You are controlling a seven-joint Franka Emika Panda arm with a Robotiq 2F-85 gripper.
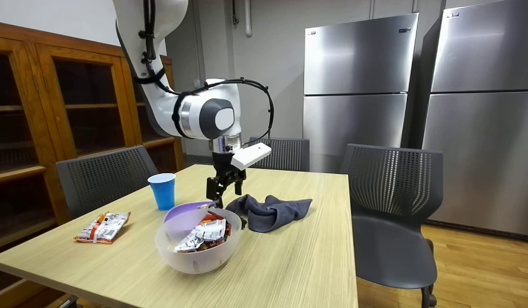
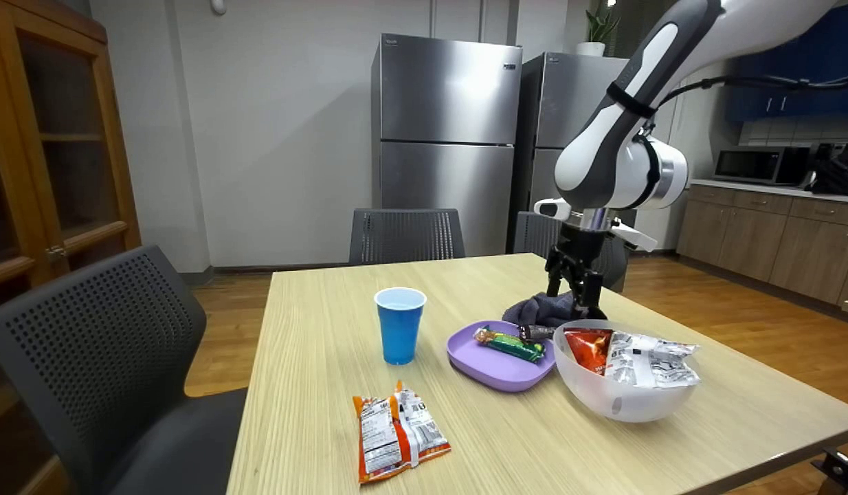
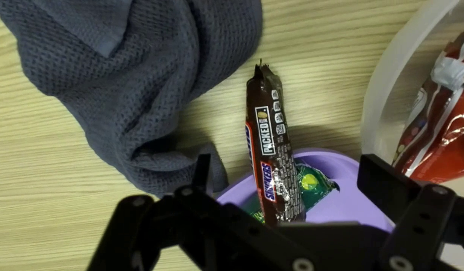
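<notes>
My gripper (image 3: 287, 174) stands wide open above a purple plate (image 3: 343, 205), its fingers (image 3: 378, 184) apart on either side. Between them, lower down, a brown Snickers bar (image 3: 267, 146) leans over the plate's rim, one end on the plate, the other beyond it. Neither finger appears to touch the bar. Under it a green-wrapped bar (image 3: 313, 182) lies on the plate. In an exterior view the open gripper (image 2: 573, 287) hangs just over the dark towel (image 2: 534, 311), behind the Snickers bar (image 2: 536, 333) and green bar (image 2: 513, 346).
A translucent bowl (image 1: 197, 262) with several snack packets stands beside the plate. The crumpled grey towel (image 1: 281, 214) lies on its other side. A blue cup (image 2: 400, 333) and an orange-and-silver snack bag (image 2: 398, 434) sit on the table (image 1: 307, 256). Chairs (image 1: 392, 205) surround it.
</notes>
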